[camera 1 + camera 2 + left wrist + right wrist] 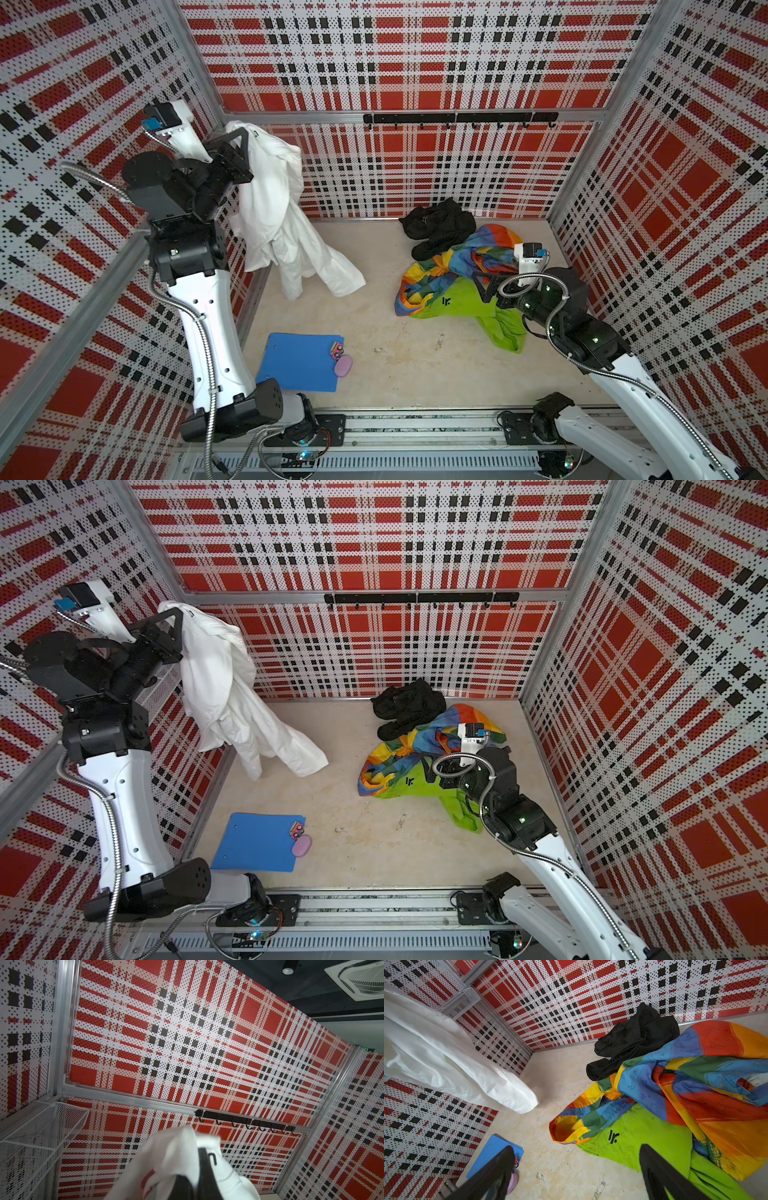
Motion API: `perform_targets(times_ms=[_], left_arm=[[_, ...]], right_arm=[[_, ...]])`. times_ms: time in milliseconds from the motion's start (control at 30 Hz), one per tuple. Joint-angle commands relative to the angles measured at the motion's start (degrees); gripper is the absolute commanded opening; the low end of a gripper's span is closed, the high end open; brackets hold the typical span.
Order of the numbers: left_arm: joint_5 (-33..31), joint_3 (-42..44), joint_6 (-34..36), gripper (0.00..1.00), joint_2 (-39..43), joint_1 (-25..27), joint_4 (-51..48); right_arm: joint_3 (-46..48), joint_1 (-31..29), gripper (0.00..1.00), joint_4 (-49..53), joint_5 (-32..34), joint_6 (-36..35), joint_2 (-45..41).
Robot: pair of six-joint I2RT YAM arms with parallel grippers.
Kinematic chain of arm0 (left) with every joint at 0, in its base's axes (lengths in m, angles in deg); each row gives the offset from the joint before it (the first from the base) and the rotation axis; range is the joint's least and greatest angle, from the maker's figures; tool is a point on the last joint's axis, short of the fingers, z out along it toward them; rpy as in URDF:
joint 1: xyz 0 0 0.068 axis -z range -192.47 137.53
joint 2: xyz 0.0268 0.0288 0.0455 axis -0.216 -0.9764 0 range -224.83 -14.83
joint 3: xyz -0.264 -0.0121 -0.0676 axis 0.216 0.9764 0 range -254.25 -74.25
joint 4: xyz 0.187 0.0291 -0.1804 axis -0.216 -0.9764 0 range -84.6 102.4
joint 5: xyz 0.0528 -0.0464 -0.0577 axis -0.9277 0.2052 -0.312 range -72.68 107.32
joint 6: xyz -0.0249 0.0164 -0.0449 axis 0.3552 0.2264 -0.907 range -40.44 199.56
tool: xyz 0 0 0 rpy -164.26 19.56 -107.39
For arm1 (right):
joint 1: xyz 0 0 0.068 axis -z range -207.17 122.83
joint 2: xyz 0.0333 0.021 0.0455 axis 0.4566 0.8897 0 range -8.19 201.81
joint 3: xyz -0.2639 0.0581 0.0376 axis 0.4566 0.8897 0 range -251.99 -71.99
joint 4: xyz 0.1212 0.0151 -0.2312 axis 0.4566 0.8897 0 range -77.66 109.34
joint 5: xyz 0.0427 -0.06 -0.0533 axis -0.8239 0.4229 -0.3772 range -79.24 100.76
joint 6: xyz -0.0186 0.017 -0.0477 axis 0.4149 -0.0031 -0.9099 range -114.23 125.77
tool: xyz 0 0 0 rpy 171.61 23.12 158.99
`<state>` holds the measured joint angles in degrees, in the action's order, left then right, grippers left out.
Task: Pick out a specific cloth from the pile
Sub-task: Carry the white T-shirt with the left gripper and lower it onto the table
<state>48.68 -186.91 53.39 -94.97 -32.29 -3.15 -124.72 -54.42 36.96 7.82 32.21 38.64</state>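
Observation:
The cloth (pixel 274 208) (pixel 224 696), a white garment, hangs high at the back left, and its lower end trails to the floor. My left gripper (pixel 237 136) (pixel 172 617) is shut on its top edge. In the left wrist view the cloth (pixel 178 1157) drapes over my left gripper (pixel 199 1169) and shows a small dark mark. The pile (pixel 457 274) (pixel 415 750) (pixel 675 1084) lies at the back right: black, rainbow patchwork and lime green cloths. My right gripper (pixel 482 287) (pixel 429 769) (pixel 575 1149) hovers open at the lime-green garment's (pixel 633 1142) edge, holding nothing.
A blue folder (pixel 301 361) lies at the front left with a pink oval object (pixel 343 365) and a small pink toy (pixel 336 350) at its corner. A black hook rail (pixel 457 118) runs along the back wall. A white wire basket (pixel 41 1126) hangs in the back left corner.

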Motion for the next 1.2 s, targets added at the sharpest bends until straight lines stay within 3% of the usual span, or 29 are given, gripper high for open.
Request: perform_targets(times_ms=[0,433,567,867,1167], left_arm=[[0.36,-1.07,-0.28,0.00,-0.47,-0.23,6.93],[-0.78,7.70,6.32,0.00,-1.50,6.81,7.90],[-7.09,17.73,11.29,0.00,1.32,9.94,8.83],[-16.63,39.51,12.97,0.00,6.41,16.59,13.15],[-20.70,54.31,10.53,0.00,3.10,20.88,15.58]], right_arm=[[0.28,0.18,1.00,-2.19,0.99,0.24,-1.78],[1.17,0.11,1.00,-1.79,1.01,1.89,-2.44],[1.94,0.14,1.00,-1.88,1.13,2.04,-3.05],[2.95,0.11,1.00,-3.15,0.64,2.26,-2.22],[5.43,0.10,1.00,-5.18,-0.86,3.40,-2.05]])
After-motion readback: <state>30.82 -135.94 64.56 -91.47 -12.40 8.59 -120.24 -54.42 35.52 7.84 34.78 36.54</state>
